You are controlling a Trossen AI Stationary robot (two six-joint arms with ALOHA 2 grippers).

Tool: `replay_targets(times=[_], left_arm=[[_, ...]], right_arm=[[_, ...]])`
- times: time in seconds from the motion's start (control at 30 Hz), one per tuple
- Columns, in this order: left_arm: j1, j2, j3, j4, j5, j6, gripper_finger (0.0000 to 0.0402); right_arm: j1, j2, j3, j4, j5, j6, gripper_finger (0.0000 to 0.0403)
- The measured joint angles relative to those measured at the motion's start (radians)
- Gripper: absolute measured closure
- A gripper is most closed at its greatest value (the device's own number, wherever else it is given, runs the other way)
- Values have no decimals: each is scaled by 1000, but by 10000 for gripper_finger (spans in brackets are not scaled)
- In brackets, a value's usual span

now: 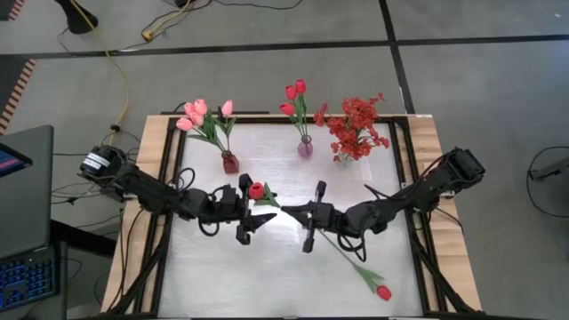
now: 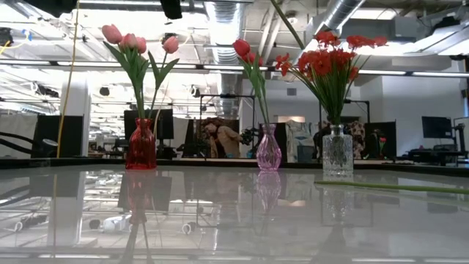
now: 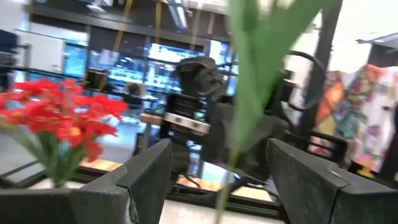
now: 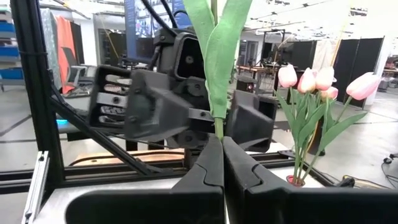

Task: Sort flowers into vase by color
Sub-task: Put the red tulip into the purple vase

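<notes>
Three vases are standing in a row along the far edge of the surface [image 1: 204, 276], each holding flowers: one vase [image 1: 230, 163] at the left, one [image 1: 305, 148] in the middle, one [image 1: 343, 157] at the right. In front of them the two end effectors are meeting at the centre, the left end effector [image 1: 252, 216] facing the right end effector [image 1: 307, 216], with a flower [image 1: 257, 189] between them. Another flower [image 1: 383, 292] is lying near the front right corner.

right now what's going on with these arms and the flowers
The right gripper is shut on the stem of a red tulip, holding it up over the middle of the table. The left gripper faces it, open, fingers either side of the tulip's leaf, not yet gripping. Pink tulips, red tulips and red blossoms already stand in three vases at the back. Another red tulip lies on the table.
</notes>
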Motion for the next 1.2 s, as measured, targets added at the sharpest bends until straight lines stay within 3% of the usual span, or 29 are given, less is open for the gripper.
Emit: replay_targets(times=[0.6,0.77,1.03,1.2], left_arm=[[52,0,0,28,54,-11,152],[62,0,11,28,69,-4,152],[61,0,58,-49,71,43,153],[61,0,59,-68,71,42,185]], right_arm=[[-26,0,0,1,-1,12,386],[-44,0,0,0,-46,35,386],[-50,0,0,0,-51,35,386],[-49,0,0,-3,-51,35,386]])
